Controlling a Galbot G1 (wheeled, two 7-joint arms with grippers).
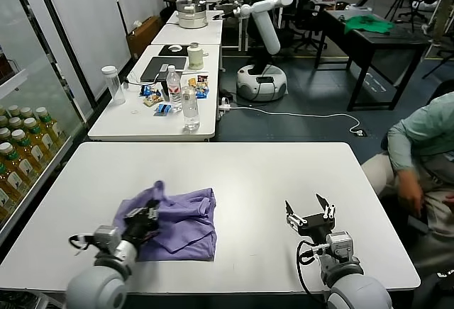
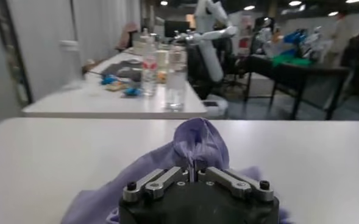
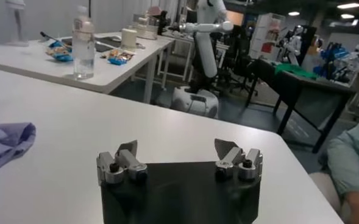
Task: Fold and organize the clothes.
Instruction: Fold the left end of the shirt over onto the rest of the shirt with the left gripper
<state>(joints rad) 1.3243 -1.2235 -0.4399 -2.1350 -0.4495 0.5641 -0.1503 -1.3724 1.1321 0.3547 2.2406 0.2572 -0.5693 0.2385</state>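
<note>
The lavender-purple T-shirt (image 1: pixel 177 224) lies crumpled on the white table (image 1: pixel 269 181), left of centre near the front edge. My left gripper (image 1: pixel 144 218) is shut on a fold of the shirt at its left edge, pinching the cloth up into a peak (image 2: pixel 197 143). My right gripper (image 1: pixel 310 212) is open and empty, above the bare table to the right of the shirt. In the right wrist view its fingers (image 3: pixel 125 159) stand wide apart, and a corner of the shirt (image 3: pixel 5 143) shows far off to one side.
A second white table (image 1: pixel 152 103) beyond holds bottles, a jar and small items. A glass cabinet of bottled drinks (image 1: pixel 21 146) stands at the left. A seated person in a teal shirt (image 1: pixel 425 160) is at the right. Another robot (image 1: pixel 261 32) stands farther back.
</note>
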